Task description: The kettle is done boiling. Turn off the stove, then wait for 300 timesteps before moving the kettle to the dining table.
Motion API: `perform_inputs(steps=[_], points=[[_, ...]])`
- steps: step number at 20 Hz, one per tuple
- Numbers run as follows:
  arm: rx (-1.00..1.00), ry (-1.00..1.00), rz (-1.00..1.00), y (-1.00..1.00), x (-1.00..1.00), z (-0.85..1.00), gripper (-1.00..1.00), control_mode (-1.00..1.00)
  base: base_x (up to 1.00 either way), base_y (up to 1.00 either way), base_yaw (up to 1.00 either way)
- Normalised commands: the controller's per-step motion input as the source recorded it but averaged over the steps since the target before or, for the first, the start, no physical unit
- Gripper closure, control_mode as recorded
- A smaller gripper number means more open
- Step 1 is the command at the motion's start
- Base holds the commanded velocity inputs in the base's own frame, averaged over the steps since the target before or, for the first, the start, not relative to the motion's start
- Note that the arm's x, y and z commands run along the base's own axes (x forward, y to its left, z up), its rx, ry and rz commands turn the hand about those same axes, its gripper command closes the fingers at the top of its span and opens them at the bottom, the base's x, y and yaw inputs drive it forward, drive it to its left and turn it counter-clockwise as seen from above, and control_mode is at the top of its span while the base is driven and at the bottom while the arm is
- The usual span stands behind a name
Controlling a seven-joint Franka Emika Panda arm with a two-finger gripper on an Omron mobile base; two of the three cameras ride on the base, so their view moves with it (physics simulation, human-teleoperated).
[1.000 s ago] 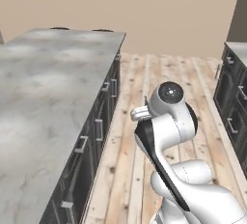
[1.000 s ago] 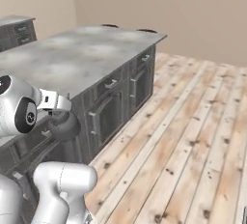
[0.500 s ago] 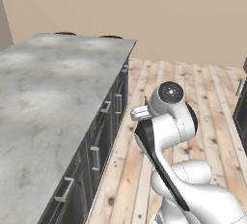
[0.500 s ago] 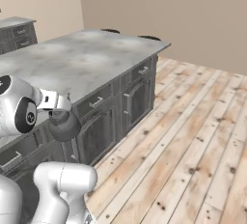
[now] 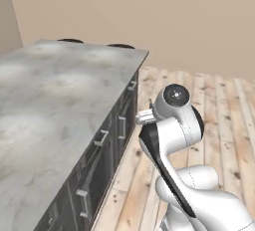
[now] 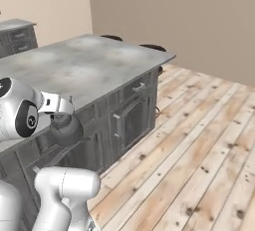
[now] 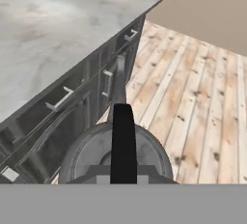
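Observation:
My gripper (image 6: 60, 113) is shut on the thin black handle of the dark grey kettle (image 6: 65, 129), which hangs just under the hand beside the arm. In the hand view the kettle (image 7: 91, 153) sits right below the gripper (image 7: 123, 175), its round lid facing me and the handle running up the middle. It hangs over the wood floor, beside the dark cabinet fronts of the dining table (image 7: 43, 30). That pale marble table (image 5: 55, 95) stretches along the left, and its top (image 6: 84, 63) stands higher than the kettle. The stove is out of view.
Two black round stools (image 5: 69, 40) (image 5: 121, 46) stand at the table's far end, with one stool (image 6: 152, 48) seen in the hand view. Cabinet drawers with metal handles (image 7: 60, 100) line the table's side. Open wood floor (image 6: 199, 140) lies to the right, and a beige wall (image 5: 174, 21) stands behind.
The whole picture has shifted, so the base has moved: the table's far corner and the wall now sit nearer. The kettle stays held the same way under the hand.

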Motion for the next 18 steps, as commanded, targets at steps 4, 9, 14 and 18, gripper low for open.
perform_inputs(steps=[4,9,14,18], points=[[0.00,0.00,0.00,0.00,0.00,0.00,1.00,1.00,0.71,-0.72,0.24],[0.00,0.00,0.00,0.00,0.00,0.00,1.00,1.00,0.62,-0.73,0.28],[0.00,0.00,0.00,0.00,0.00,0.00,1.00,1.00,0.57,-0.74,0.29],[0.00,0.00,0.00,0.00,0.00,0.00,1.00,1.00,0.55,-0.75,0.29]])
